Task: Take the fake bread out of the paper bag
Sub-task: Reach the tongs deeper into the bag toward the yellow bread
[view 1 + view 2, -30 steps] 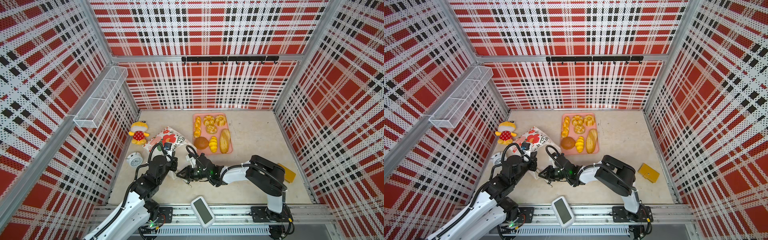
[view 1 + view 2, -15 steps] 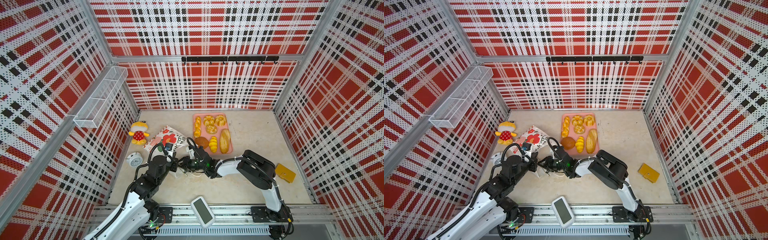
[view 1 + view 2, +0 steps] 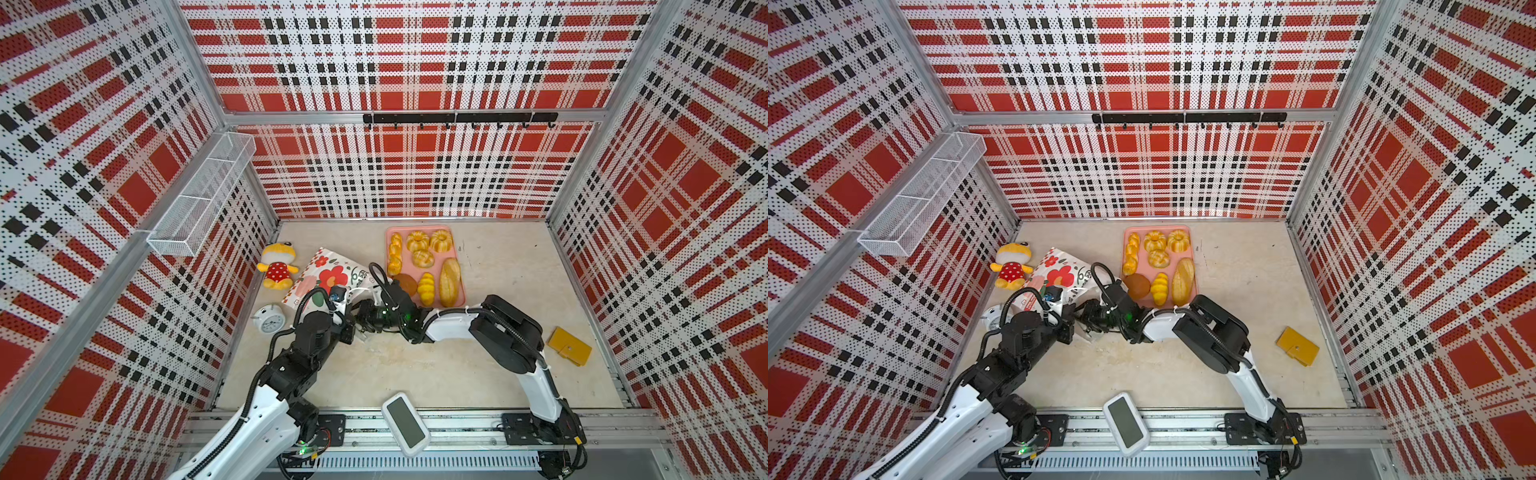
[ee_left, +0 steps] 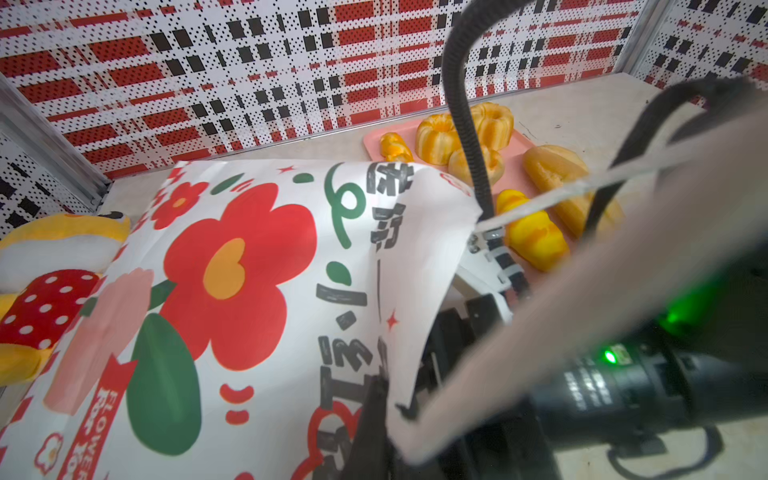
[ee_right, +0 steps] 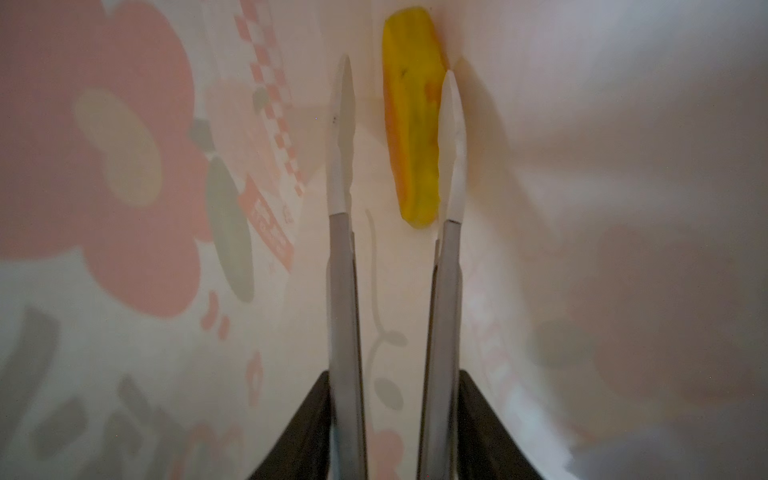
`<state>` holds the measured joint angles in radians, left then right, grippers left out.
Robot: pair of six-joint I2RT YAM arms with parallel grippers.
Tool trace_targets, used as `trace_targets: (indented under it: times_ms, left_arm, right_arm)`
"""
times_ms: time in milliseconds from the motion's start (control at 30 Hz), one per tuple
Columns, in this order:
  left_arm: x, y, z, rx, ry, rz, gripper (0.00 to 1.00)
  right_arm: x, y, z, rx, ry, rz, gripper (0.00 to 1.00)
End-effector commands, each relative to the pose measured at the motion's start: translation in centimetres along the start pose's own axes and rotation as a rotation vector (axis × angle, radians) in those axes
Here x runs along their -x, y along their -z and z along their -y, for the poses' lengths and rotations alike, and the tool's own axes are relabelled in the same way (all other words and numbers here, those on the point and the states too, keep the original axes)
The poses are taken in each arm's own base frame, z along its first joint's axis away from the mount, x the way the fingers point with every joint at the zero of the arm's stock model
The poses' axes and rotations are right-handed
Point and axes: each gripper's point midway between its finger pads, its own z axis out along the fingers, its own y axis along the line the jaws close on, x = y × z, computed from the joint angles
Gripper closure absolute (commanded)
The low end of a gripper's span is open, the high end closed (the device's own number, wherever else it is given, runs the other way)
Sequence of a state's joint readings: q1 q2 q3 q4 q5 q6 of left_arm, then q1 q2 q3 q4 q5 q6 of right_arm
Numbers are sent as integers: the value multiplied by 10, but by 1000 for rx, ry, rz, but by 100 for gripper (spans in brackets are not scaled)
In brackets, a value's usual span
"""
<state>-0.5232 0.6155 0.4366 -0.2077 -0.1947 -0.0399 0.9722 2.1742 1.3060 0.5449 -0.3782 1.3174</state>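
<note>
The white paper bag (image 3: 328,272) with red flowers lies on its side at the left of the floor, seen in both top views, its mouth toward the arms. My left gripper (image 4: 376,384) is shut on the bag's rim (image 4: 415,399) and holds the mouth up. My right gripper (image 5: 397,70) carries long tongs, reaches inside the bag and is open. One yellow stick of fake bread (image 5: 415,137) lies deep in the bag, partly between the tong tips and against one of them. Several more fake breads (image 3: 424,259) sit on a pink tray (image 3: 456,241).
A yellow plush toy (image 3: 277,270) and a white alarm clock (image 3: 269,319) lie left of the bag. A yellow wallet (image 3: 569,345) sits at the right. A white device (image 3: 405,424) rests on the front rail. A wire basket (image 3: 199,203) hangs on the left wall.
My right gripper has moved toward the back wall and gone into the bag's mouth, and its tongs have opened. My left gripper has stayed shut on the rim.
</note>
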Motion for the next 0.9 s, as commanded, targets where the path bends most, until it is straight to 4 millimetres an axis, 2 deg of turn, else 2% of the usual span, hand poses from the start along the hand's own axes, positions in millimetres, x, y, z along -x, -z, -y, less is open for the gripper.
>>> trace_targets:
  times_ms: [0,133,300,467,567,867]
  left_arm:
    - [2,-2,7,-36,9,22,100]
    - [-1,-7,5,-25,45,23,100]
    - [-3,-11,4,-13,82,35,100]
    - [-2,-13,0,12,104,66,100]
    - [-1,-12,-3,26,111,76,100]
    - [0,-4,-8,49,110,102,100]
  right_arm:
    - [8,-16,-5,44,26,-21,62]
    - [11,-20,-9,87,22,-28,83]
    - [4,4,-23,84,73,-26,100]
    - [-17,40,-28,47,105,0,100]
    - [-32,58,-25,11,123,14,100]
    - [-48,106,-25,-26,152,52,100]
